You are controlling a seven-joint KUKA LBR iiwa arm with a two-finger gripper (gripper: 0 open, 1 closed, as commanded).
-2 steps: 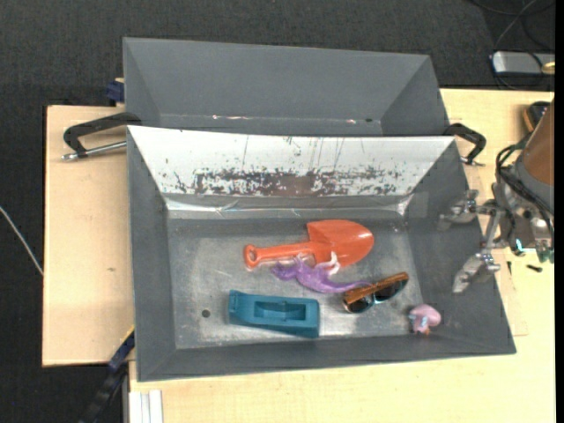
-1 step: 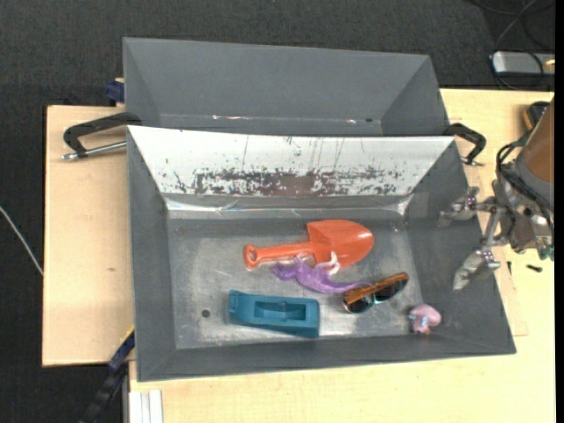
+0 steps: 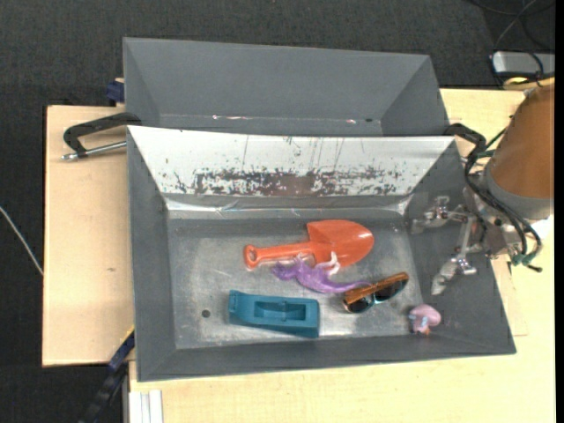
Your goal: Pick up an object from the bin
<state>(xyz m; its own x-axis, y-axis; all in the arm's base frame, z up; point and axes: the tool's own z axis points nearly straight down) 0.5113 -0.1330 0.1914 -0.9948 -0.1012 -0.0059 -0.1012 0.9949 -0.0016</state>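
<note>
End effector [image 3: 443,247], open and empty, hangs at frame right; a small pink plastic toy [image 3: 425,318] lies just below it.

Five loose things lay on the bin [image 3: 181,271] floor. Orange toy shovel [image 3: 328,244] lay flat mid-floor, blade to the right, ring-ended handle pointing left. Purple rubbery figure [image 3: 308,277] lay just below the shovel, touching its handle. Sunglasses [image 3: 376,292], orange-brown frame with dark lenses, lay tilted right of the purple figure, close to it. Teal rectangular block [image 3: 273,313] with a recessed top lay flat, front left. Small pink thing [image 3: 425,318] sat alone at the front right corner, kind unclear.
</note>
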